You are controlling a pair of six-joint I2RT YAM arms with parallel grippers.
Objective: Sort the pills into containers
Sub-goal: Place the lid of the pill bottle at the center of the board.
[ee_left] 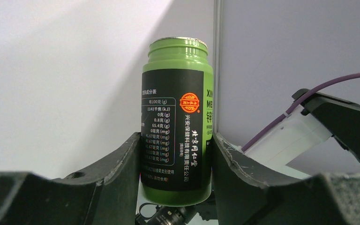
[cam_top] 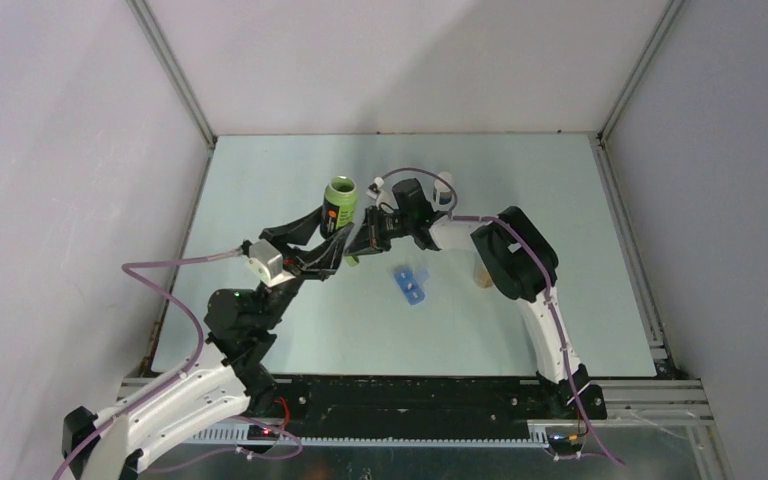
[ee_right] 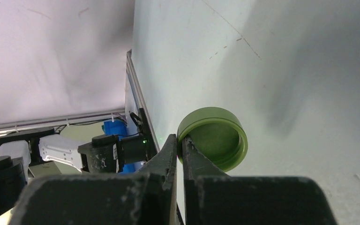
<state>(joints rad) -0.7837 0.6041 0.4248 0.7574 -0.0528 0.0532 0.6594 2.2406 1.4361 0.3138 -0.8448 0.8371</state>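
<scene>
Blue pill box (cam_top: 411, 285) sits nearest me, its contents too small to read, and just beyond it my left gripper (ee_left: 176, 157) clamps the uncapped green bottle (ee_left: 178, 89) upright while my right gripper (ee_right: 179, 141) pinches the green cap (ee_right: 220, 137) by its rim, so I judge opening done, sorting left.

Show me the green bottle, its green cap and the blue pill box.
green bottle (ee_left: 176, 122): left wrist view, on its black label.
green cap (ee_right: 215, 137): right wrist view, its hollow inside.
blue pill box (cam_top: 411, 285): top view, its middle.
</scene>
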